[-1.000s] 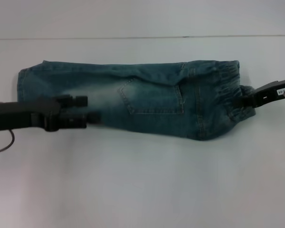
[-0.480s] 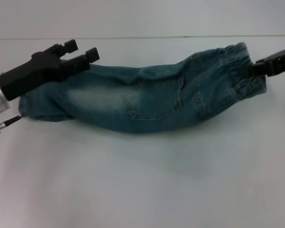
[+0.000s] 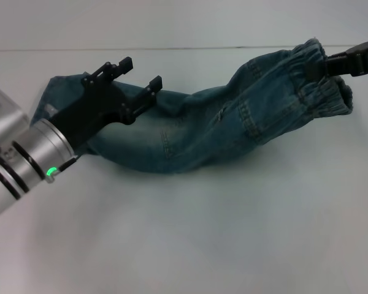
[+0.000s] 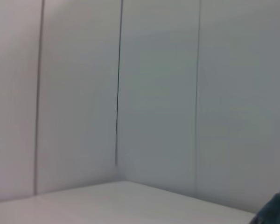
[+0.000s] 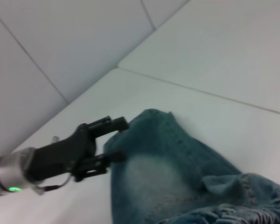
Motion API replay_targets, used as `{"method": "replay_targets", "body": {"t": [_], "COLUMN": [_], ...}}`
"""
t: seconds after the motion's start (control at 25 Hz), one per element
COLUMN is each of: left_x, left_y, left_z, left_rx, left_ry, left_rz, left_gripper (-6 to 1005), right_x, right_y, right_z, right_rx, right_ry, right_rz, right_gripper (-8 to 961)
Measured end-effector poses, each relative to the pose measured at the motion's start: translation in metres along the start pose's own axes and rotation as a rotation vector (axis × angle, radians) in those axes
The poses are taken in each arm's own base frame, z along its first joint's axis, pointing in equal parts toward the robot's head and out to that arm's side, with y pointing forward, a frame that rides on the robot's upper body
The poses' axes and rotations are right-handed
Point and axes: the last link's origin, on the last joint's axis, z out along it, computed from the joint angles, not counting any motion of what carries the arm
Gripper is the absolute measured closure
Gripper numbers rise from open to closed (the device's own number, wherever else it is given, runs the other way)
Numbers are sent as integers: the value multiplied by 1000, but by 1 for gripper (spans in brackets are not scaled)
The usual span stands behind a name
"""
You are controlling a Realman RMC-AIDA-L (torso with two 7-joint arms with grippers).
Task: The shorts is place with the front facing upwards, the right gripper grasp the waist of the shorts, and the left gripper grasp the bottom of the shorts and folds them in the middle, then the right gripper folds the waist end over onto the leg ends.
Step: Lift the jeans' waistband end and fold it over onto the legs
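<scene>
The right gripper pinches the ruffled waist and holds it up at the far right. The left gripper is lifted over the left part of the shorts, its two fingers spread apart with nothing between them. The leg ends lie at the far left on the white table. The shorts already look folded lengthwise. The waist is not yet laid over the leg ends.
</scene>
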Motion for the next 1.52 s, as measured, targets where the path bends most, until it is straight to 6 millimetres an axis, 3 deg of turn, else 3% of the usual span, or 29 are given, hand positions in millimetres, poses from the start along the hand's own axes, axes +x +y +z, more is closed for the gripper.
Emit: {"method": "replay_targets", "body": {"t": [0.16,0.48,0.76,0.84,1.2,1.52], "left_x": [-12,-45,-55,-59,-58,-52], "left_y": [4,13,32,47,85,105], "left_z": [7,23,25,25,40,51], "left_rx": [86,132,82,28,-90,-161], "left_ry": [-19,-246,-286,-282,-264,-238], "left_rz": [101,335,359,345,287,263], "left_gripper": [218,468,832,949,1000,999], "right_x": [-1,-11,-22,-27,-55,-75], "right_y": [7,19,21,22,32,44], "right_z": [0,-16,-23,-23,-6,18], "right_rx": [-47,-144,-151,-156,-152,-156], "right_ry": [4,-72,-121,-131,-89,-38], "right_rz": [-11,-48,-63,-73,-132,-184], "right_gripper": [870,864,855,853,841,831]}}
